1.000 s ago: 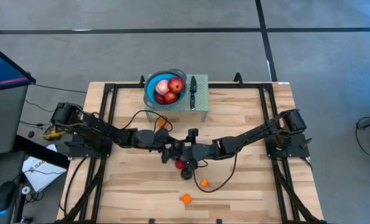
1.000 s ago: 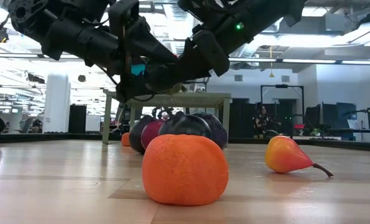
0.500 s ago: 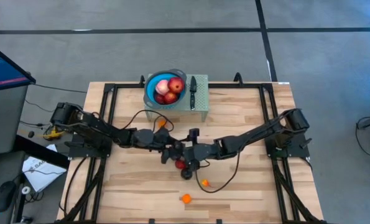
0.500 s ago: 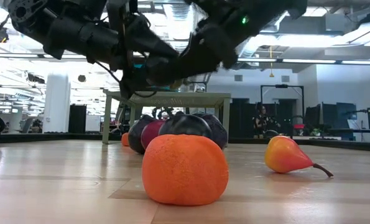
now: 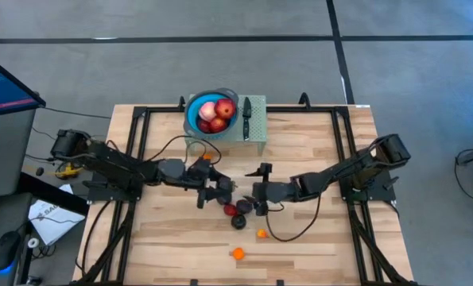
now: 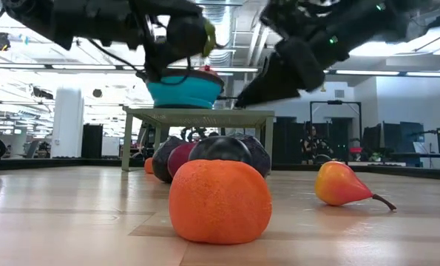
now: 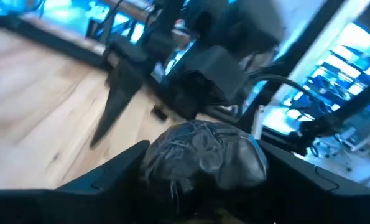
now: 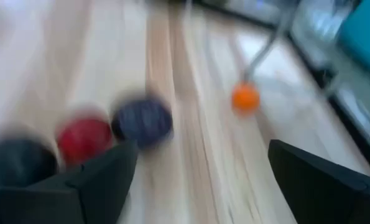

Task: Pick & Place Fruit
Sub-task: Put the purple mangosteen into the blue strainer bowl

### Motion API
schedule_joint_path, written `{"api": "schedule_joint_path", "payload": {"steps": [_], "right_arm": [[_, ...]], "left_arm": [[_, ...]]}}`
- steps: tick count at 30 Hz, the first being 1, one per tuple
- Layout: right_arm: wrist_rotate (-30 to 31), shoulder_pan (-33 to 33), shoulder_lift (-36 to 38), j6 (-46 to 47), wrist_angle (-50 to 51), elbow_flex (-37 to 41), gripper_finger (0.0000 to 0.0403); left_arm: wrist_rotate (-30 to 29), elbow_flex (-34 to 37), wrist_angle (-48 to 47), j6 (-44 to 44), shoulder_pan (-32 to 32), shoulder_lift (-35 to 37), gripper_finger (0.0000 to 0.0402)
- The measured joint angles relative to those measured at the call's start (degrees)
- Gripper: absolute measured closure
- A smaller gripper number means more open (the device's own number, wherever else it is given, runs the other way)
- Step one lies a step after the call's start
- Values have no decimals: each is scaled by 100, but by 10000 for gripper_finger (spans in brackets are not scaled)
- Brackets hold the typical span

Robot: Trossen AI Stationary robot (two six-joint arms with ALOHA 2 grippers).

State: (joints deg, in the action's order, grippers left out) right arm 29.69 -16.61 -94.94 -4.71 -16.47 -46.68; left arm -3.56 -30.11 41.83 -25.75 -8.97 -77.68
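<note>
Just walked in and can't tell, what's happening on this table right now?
A two-armed robot is sorting fruit. The left gripper holds a dark purple fruit between its jaws, lifted above the wooden table. The right gripper hangs with jaws open by the loose fruit mid-table: a red fruit, more dark ones, small orange ones. The blue bowl on the stand at the far edge already holds apples.

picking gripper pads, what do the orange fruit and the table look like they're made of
Orange fruit: probably foam or soft plastic, matte, with a pitted, grainy skin and no shine. Table: wood planks, visible grain and seams, smooth with a light sheen.
</note>
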Motion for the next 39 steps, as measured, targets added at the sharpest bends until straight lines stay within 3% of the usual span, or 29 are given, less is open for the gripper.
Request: {"api": "schedule_joint_path", "payload": {"steps": [4,8,11,19,26,31,39], "right_arm": [[-4,-93,-251,-375,-2684,509,63],[-107,-33,-751,-1284,-4427,435,72],[-115,59,-1114,-1802,-5067,181,74],[-164,199,-1400,-2144,-5202,-417,69],[-546,183,-1352,-2184,-5114,-436,81],[-564,101,-1349,-2759,-5195,-439,88],[-595,45,-1317,-3112,-5247,-460,65]], "left_arm": [[138,0,96,207,0,335,136],[204,0,254,338,-15,461,132],[203,-2,341,347,-15,467,132],[204,-2,428,305,-20,464,131],[215,-8,457,301,-22,460,131],[229,-11,465,297,-23,459,129],[156,2,407,301,-15,440,128]]}}
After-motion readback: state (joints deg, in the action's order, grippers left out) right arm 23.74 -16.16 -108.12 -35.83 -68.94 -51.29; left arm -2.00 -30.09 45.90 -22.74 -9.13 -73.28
